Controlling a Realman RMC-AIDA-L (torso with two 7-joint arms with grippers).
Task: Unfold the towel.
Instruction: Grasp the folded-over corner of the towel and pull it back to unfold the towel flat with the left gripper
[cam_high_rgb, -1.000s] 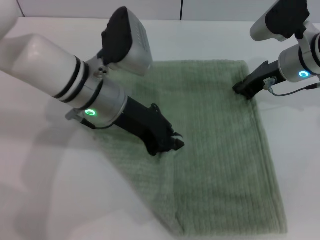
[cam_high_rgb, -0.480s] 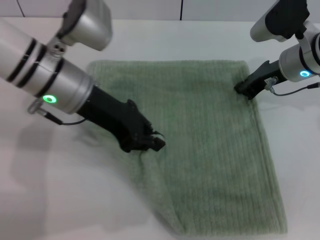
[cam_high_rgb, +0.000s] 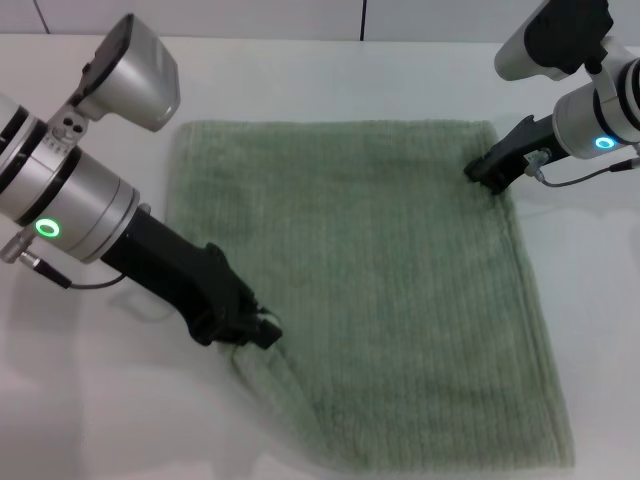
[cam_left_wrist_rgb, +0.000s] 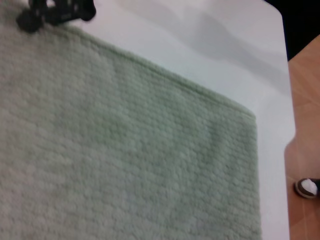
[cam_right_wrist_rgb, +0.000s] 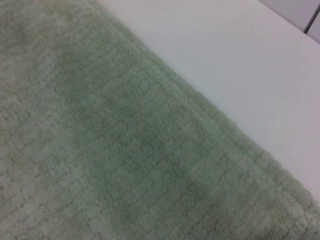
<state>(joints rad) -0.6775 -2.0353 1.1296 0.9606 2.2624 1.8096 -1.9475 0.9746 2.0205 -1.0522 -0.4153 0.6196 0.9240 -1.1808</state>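
My left gripper (cam_high_rgb: 262, 335) pinches the towel (cam_high_rgb: 390, 290) at its near-left edge, cloth spreading rightward over the table (cam_high_rgb: 330, 70); right gripper (cam_high_rgb: 487, 174), closed, pins the far-right corner

Left pincer (cam_high_rgb: 262, 335) pinching towel (cam_high_rgb: 390, 290) near-left edge; right pincer (cam_high_rgb: 487, 175) on far-right corner.

The left end effector (cam_high_rgb: 262, 335) has dragged the towel (cam_high_rgb: 400, 290)'s folded flap outward to the towel's left edge, so more of the cloth lies flat.
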